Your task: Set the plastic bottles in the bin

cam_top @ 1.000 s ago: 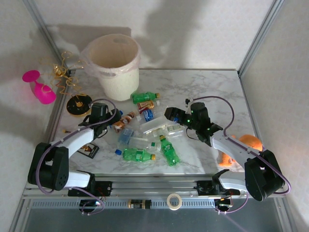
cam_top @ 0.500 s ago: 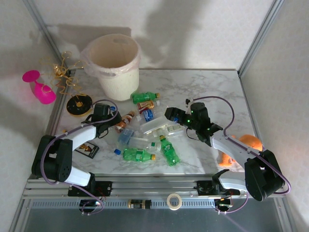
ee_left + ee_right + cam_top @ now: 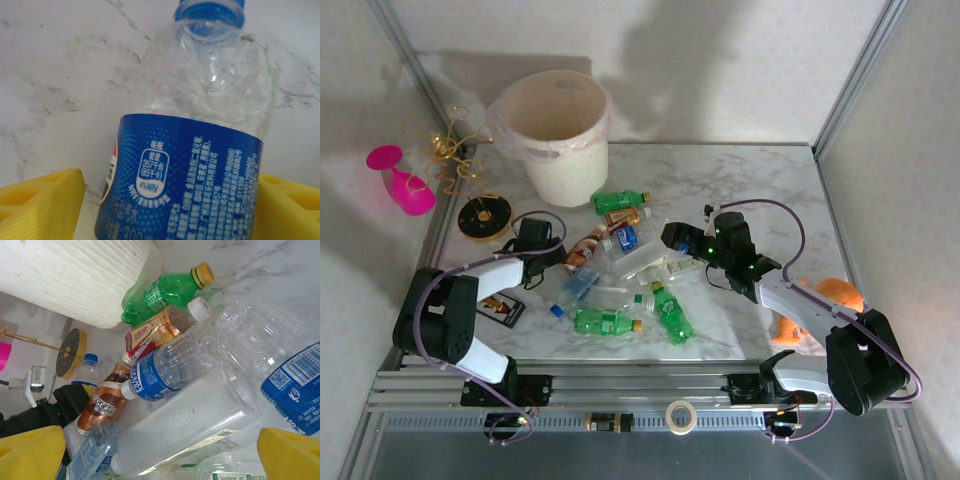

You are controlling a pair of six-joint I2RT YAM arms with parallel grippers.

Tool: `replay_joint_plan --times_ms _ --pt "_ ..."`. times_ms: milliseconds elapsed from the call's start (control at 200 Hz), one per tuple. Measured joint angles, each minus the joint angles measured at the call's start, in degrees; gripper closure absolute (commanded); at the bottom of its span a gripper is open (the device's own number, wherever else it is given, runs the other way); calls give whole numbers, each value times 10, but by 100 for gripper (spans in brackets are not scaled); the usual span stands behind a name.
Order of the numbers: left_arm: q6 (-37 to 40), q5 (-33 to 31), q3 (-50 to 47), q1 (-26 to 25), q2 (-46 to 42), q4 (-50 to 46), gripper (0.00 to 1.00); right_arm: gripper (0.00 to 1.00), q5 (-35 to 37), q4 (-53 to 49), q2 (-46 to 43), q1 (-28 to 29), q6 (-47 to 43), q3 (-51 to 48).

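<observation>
A clear plastic bottle (image 3: 200,100) with a blue label and blue cap lies on the marble between the yellow fingers of my left gripper (image 3: 170,200). The right finger touches the label and the left finger (image 3: 40,205) stands a little off it. My left gripper (image 3: 546,255) is low at the pile's left edge. My right gripper (image 3: 160,460) is open over a frosted white bottle (image 3: 190,430), beside a Pocari bottle (image 3: 165,370), a copper-brown bottle (image 3: 107,402) and a green one (image 3: 165,295). Two more green bottles (image 3: 602,321) lie near the front. The cream bin (image 3: 555,130) stands at the back left.
A pink wine glass (image 3: 405,185) and gold wire (image 3: 455,150) sit off the table's left edge, with a round black and gold disc (image 3: 483,215) near them. An orange object (image 3: 835,295) lies by the right arm. Metal frame posts (image 3: 850,90) bound the table.
My left gripper has dropped lower and moved slightly right onto the blue-label bottle, and its jaws have narrowed around it. The right arm has not moved.
</observation>
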Motion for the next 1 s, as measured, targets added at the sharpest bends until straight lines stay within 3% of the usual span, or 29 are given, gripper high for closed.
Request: replay_joint_plan --times_ms 451,671,851,1001 --pt "14 -4 2 -2 9 1 54 1 6 -3 0 0 0 0" --pt "14 -4 -2 -12 -46 2 59 1 11 -3 0 0 0 0" --pt "11 -9 -6 -45 -109 1 63 1 17 -3 0 -2 -2 0" --pt "-4 -23 -7 -105 -165 3 70 1 21 -3 -3 -5 -7 0"
